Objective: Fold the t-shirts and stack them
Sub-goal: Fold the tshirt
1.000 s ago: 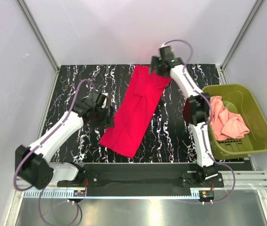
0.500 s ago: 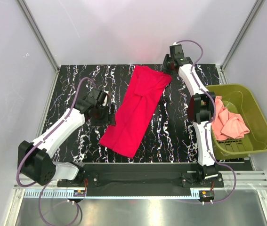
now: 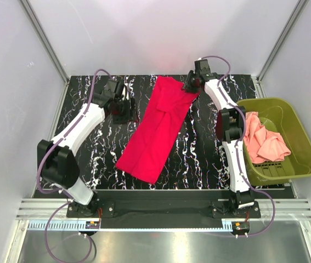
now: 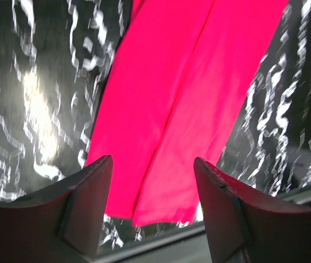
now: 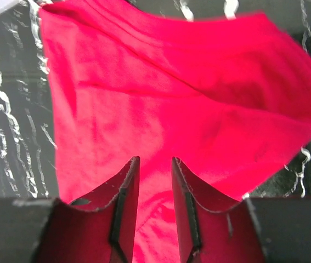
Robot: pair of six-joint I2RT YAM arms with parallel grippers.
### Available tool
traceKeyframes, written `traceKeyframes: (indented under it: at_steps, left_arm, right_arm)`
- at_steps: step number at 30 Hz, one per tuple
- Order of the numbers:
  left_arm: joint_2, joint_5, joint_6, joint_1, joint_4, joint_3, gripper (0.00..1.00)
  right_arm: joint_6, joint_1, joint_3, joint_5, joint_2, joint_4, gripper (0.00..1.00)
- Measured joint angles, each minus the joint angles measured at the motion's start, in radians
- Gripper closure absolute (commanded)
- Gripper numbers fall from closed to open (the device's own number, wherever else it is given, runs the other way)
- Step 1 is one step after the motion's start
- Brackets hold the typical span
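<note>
1. Top external view: nearest the camera, both arm bases are bolted to a rail (image 3: 166, 207) at the front of the black, white-veined worktop (image 3: 199, 156).
2. The crimson t-shirt (image 3: 158, 129) is laid flat on the worktop as a long folded strip that runs diagonally from near-left to far-right.
3. At the right edge an olive-green basket (image 3: 287, 174) is set, with the salmon-pink t-shirt (image 3: 265, 139) crumpled inside it. The basket's left rim is partly hidden by the right arm (image 3: 229, 126), which stands between the basket and the crimson t-shirt.
4. The left end effector (image 3: 125, 107) is held just beside the strip's left edge. Its fingers are spread wide and nothing is seen between them.
5. Farthest off, the right end effector (image 3: 190, 85) is placed at the strip's far-right corner. Its fingers are drawn narrow over red cloth, but whether the cloth is pinched cannot be told.
</note>
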Motion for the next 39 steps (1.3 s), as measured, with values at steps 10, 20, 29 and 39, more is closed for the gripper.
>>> traceKeyframes:
  at_steps: [10, 20, 29, 39]
  left_arm:
    - [-0.007, 0.039, -0.018, 0.013, 0.017, -0.092, 0.36]
    - [-0.112, 0.016, -0.029, 0.033, -0.028, -0.187, 0.34]
    - [-0.159, -0.004, -0.021, 0.079, -0.053, -0.234, 0.28]
    - [-0.126, -0.003, 0.048, 0.171, -0.036, -0.311, 0.24]
  right_arm:
    - [0.014, -0.003, -0.131, -0.002, -0.024, 0.047, 0.65]
    - [0.058, -0.016, 0.004, -0.076, 0.119, 0.163, 0.56]
    - [0.095, -0.040, 0.103, -0.190, 0.172, 0.150, 0.40]
    - [0.154, -0.042, 0.129, -0.245, 0.130, 0.048, 0.16]
